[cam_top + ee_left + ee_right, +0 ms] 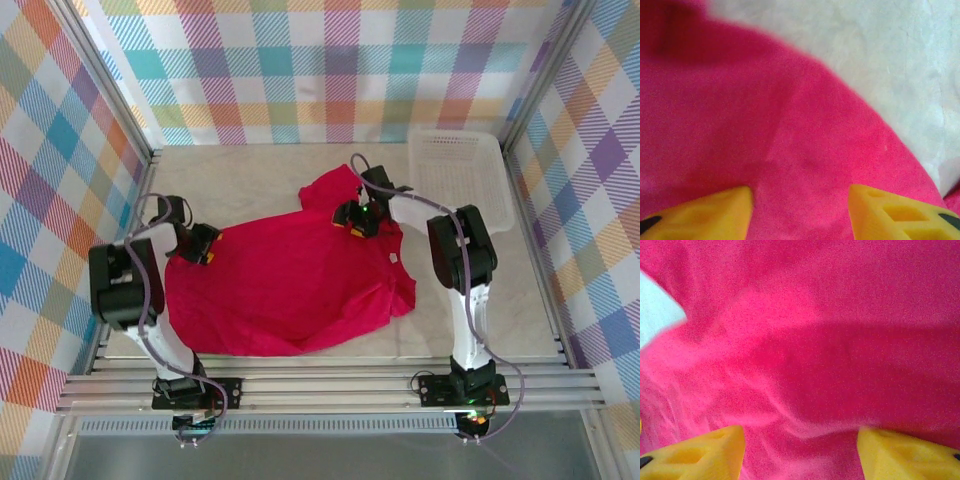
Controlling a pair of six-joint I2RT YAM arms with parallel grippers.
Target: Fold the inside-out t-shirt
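The inside-out t-shirt (290, 285) is bright red and lies spread across the middle of the table, one sleeve pointing to the back and a small white tag (393, 257) near its right edge. My left gripper (205, 245) hovers over the shirt's left edge. In the left wrist view its yellow fingers (720, 212) stand apart over flat red cloth (765, 130), holding nothing. My right gripper (358, 218) is over the shirt's upper part by the back sleeve. Its fingers (900, 452) are also apart above wrinkled cloth (805, 365), open (800, 440).
A white slatted basket (460, 175) stands at the back right of the table. Bare pale tabletop (900, 60) shows beside the shirt's left edge. Plaid walls enclose the table on three sides, and a metal rail (330, 385) runs along the near edge.
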